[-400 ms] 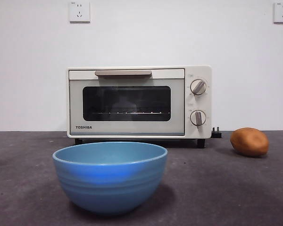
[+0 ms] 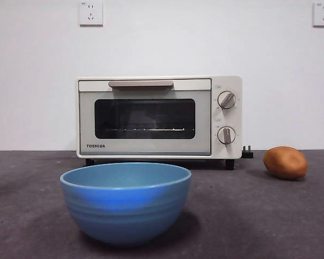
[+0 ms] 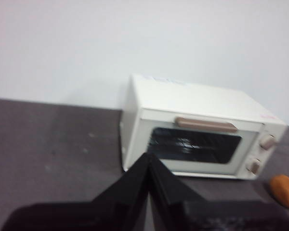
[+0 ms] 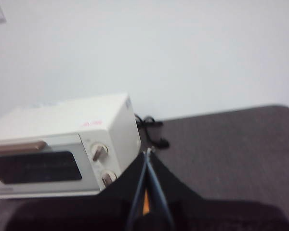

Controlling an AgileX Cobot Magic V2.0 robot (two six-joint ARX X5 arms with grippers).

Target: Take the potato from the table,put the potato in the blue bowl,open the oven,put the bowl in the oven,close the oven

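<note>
Potato sat on the counter right of the Toshiba oven, unchanged from half a second earlier; blue bowl in front of the oven, empty. Left gripper and right gripper fingers pressed together, holding nothing. Task unstarted.

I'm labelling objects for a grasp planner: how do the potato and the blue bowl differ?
The potato is brown-orange, oval and solid; the blue bowl is sky blue, round and hollow. The potato is much smaller than the bowl. The potato lies beside the oven towards the back; the bowl stands nearest the front camera. Both rest on the table, untouched.
</note>
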